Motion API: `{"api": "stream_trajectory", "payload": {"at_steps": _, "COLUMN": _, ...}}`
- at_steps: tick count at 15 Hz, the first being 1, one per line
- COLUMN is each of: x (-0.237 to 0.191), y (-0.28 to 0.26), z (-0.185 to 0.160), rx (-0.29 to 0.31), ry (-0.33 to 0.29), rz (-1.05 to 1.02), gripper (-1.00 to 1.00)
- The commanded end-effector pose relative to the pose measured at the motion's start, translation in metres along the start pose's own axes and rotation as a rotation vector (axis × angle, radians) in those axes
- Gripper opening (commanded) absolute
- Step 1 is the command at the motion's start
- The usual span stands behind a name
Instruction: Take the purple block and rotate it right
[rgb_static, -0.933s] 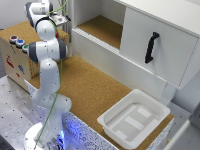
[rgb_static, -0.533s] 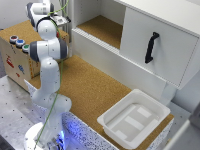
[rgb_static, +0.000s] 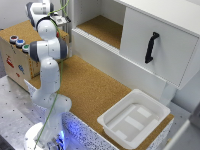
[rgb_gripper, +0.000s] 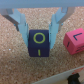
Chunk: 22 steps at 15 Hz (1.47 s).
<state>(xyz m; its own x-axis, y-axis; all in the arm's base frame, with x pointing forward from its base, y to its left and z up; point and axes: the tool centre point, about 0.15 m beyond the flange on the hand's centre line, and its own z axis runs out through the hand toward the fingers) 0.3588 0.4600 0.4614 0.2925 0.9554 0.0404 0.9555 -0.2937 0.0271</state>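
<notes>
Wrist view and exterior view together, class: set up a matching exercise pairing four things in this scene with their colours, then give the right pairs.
Things:
1. block between the fingers
2. block beside it
3. tray
4. cabinet door handle

Colours:
A. white
B. pink
C. black
D. dark purple with yellow marking

Pairs: 1-D, 2-B, 3-A, 4-C

A cork-topped table (rgb_static: 95, 92) is running across the middle of the exterior view, carrying a white tray (rgb_static: 134, 119) at lower right. In the wrist view a purple block (rgb_gripper: 39, 43) (yellow markings) and a pink block (rgb_gripper: 74, 41) are sitting on the cork.
</notes>
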Motion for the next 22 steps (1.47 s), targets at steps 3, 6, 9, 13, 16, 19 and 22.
{"api": "stream_trajectory", "payload": {"at_steps": 3, "x": -0.012, "y": 0.013, "z": -0.034, "rx": -0.038, "ry": -0.061, "rz": 0.193, "gripper": -1.0}}
{"api": "stream_trajectory", "payload": {"at_steps": 6, "x": -0.017, "y": 0.024, "z": -0.038, "rx": -0.044, "ry": -0.039, "rz": 0.32, "gripper": -1.0}}
{"api": "stream_trajectory", "payload": {"at_steps": 9, "x": -0.008, "y": 0.029, "z": -0.036, "rx": -0.038, "ry": -0.042, "rz": 0.447, "gripper": -1.0}}
{"api": "stream_trajectory", "payload": {"at_steps": 13, "x": 0.017, "y": 0.026, "z": -0.022, "rx": 0.005, "ry": -0.025, "rz": 0.677, "gripper": -1.0}}
{"api": "stream_trajectory", "payload": {"at_steps": 16, "x": 0.025, "y": 0.015, "z": -0.019, "rx": 0.023, "ry": -0.02, "rz": 0.786, "gripper": -1.0}}
{"api": "stream_trajectory", "payload": {"at_steps": 19, "x": 0.013, "y": 0.006, "z": -0.018, "rx": 0.02, "ry": -0.047, "rz": 0.898, "gripper": -1.0}}
{"api": "stream_trajectory", "payload": {"at_steps": 22, "x": 0.001, "y": -0.001, "z": -0.017, "rx": 0.022, "ry": -0.079, "rz": 0.963, "gripper": -1.0}}
